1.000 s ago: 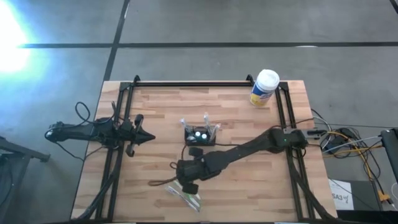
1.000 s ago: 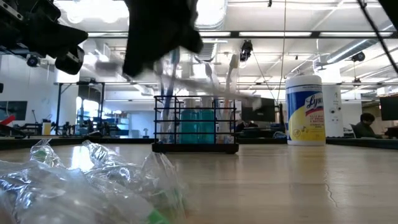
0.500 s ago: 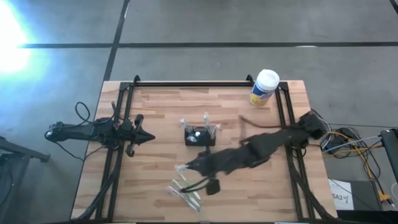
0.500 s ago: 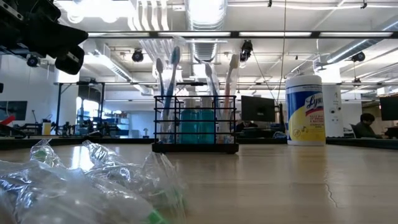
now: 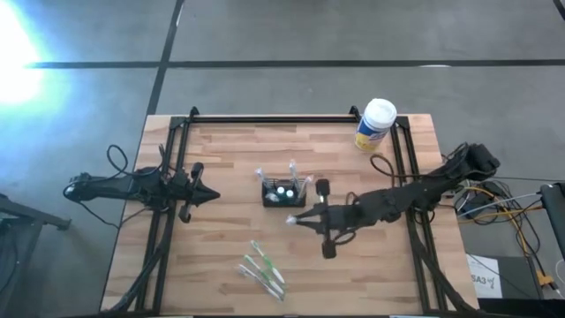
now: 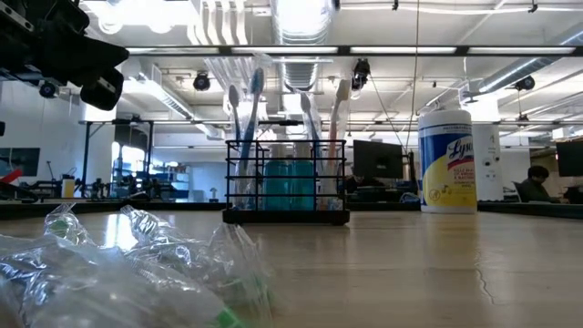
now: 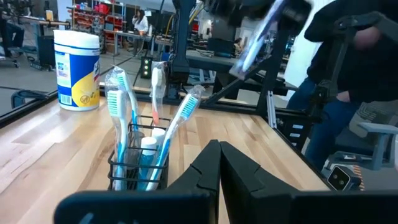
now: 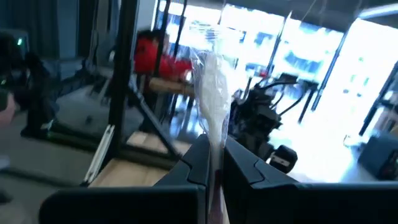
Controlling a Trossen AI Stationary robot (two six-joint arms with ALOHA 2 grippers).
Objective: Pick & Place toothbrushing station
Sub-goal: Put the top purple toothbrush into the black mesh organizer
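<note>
High view: small black mesh organiser box (image 5: 284, 192) with upright toothbrushes stands mid-worktop (image 5: 221, 238). Right gripper (image 5: 300, 218) hovers at its 4 o'clock, just beside it; fingers closed on a plastic-wrapped toothbrush (image 8: 212, 99). More wrapped toothbrushes (image 5: 262, 272) lie at 6 o'clock from box. Left gripper (image 5: 210, 196) waits at 9 o'clock, fingers closed, empty. Step judged: carrying brush to station. Next: align over a free compartment, lower, release.

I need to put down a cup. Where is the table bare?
Bare: the strip between the canister and organiser, and the corner right of the wrappers. Crowded: the middle, where the right end effector holds a wrapped toothbrush.
</note>
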